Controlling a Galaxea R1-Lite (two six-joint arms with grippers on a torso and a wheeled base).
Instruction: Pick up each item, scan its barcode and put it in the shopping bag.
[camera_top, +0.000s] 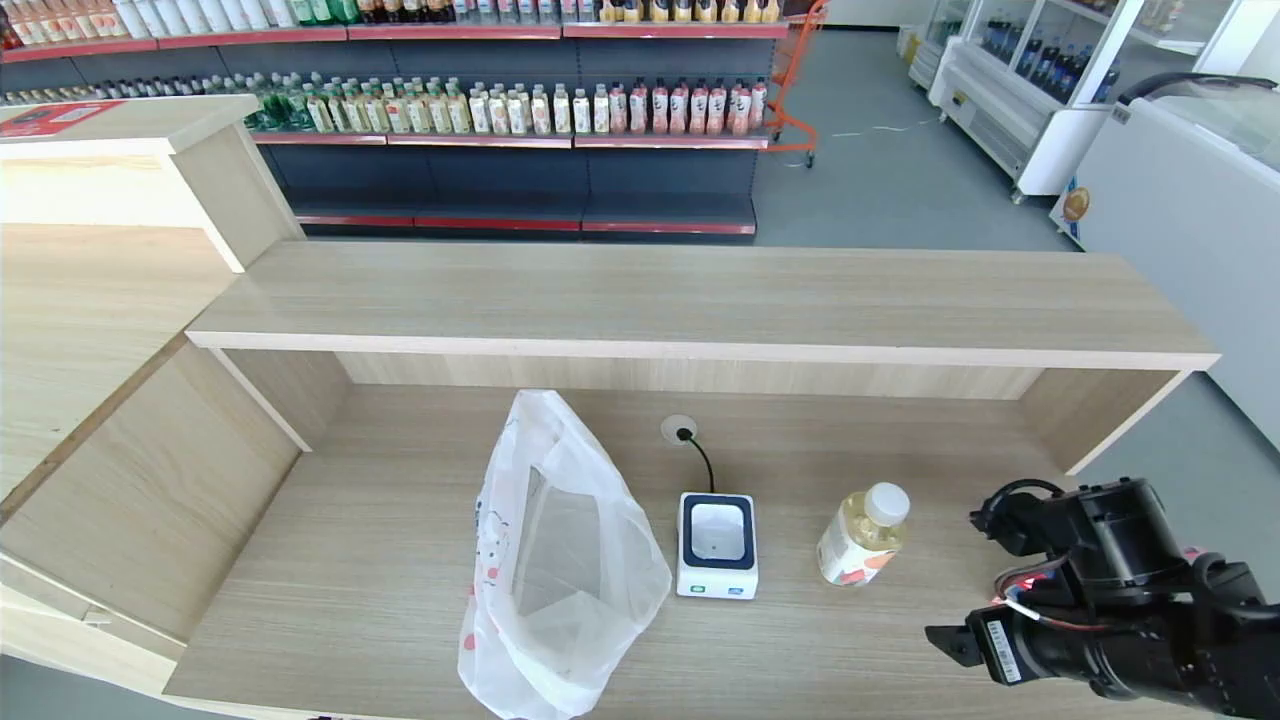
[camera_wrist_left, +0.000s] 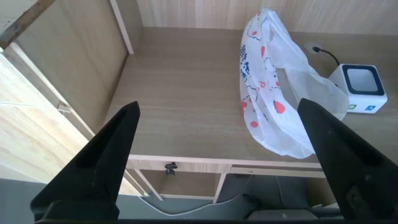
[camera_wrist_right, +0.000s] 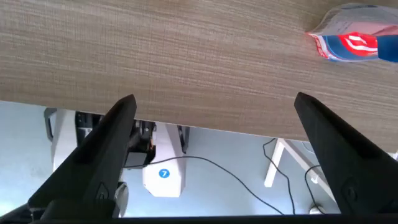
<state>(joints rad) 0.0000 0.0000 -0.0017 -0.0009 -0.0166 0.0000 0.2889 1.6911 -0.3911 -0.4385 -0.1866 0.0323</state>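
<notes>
A white plastic shopping bag (camera_top: 560, 560) with red print stands open on the counter's left half; the left wrist view shows the bag (camera_wrist_left: 273, 93) too. To its right sits a white barcode scanner (camera_top: 716, 545) with a dark-rimmed window. A pale yellow drink bottle (camera_top: 862, 535) with a white cap stands right of the scanner. My right arm (camera_top: 1100, 600) hangs at the counter's front right corner. The right gripper (camera_wrist_right: 214, 101) is open over the counter's front edge, near a red, blue and white packet (camera_wrist_right: 348, 40). The left gripper (camera_wrist_left: 217, 107) is open, above the counter's front left edge.
A raised wooden shelf (camera_top: 700, 300) runs along the back of the counter, with side walls (camera_top: 150, 500) left and right. The scanner's black cable (camera_top: 700, 455) goes into a hole at the back. Under the counter's front edge lie cables (camera_wrist_right: 236, 180) and a white device (camera_wrist_right: 163, 177).
</notes>
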